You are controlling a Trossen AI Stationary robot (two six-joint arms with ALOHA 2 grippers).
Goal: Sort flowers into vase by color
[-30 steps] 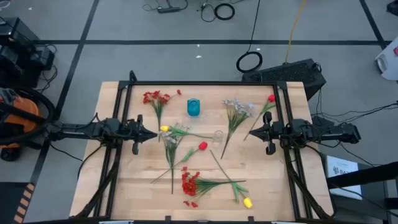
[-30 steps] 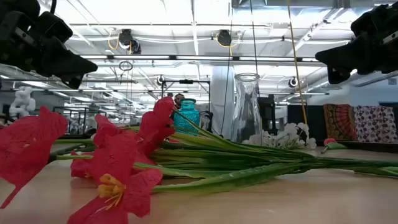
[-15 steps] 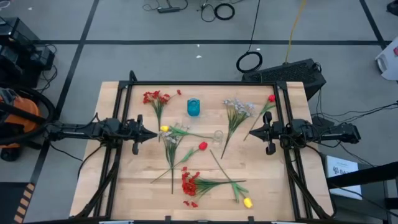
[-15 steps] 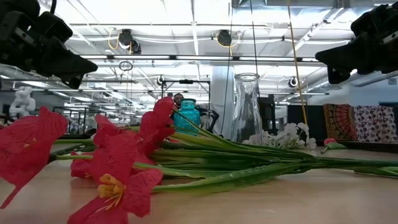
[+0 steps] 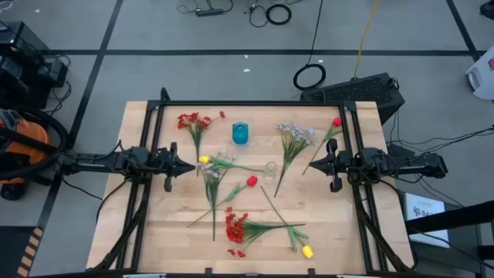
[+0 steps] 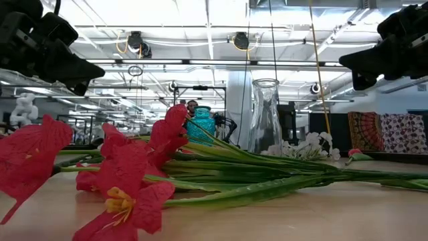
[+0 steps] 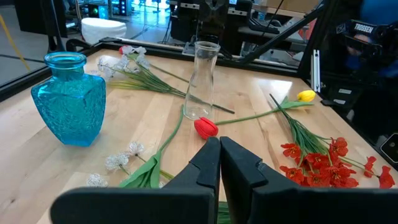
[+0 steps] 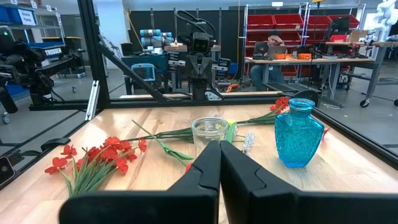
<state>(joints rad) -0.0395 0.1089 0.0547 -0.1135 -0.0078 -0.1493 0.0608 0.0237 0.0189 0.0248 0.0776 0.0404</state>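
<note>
Your left claw (image 5: 191, 166) and right claw (image 5: 312, 166), both clenched and empty, flank the clear vase (image 5: 270, 167); flowers (image 5: 245, 228) lie unsorted across the worktop (image 5: 340, 232), likely awaiting pickup.

A light wooden table (image 5: 139, 232) is strewn with flowers (image 5: 255, 229); a blue vase (image 5: 241, 133) and a clear vase (image 5: 270, 167), barely discernible from above, stand mid-table.

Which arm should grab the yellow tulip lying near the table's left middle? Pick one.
Left. The left gripper, shut, sits just beside that yellow tulip; the right gripper waits across the table.
</note>
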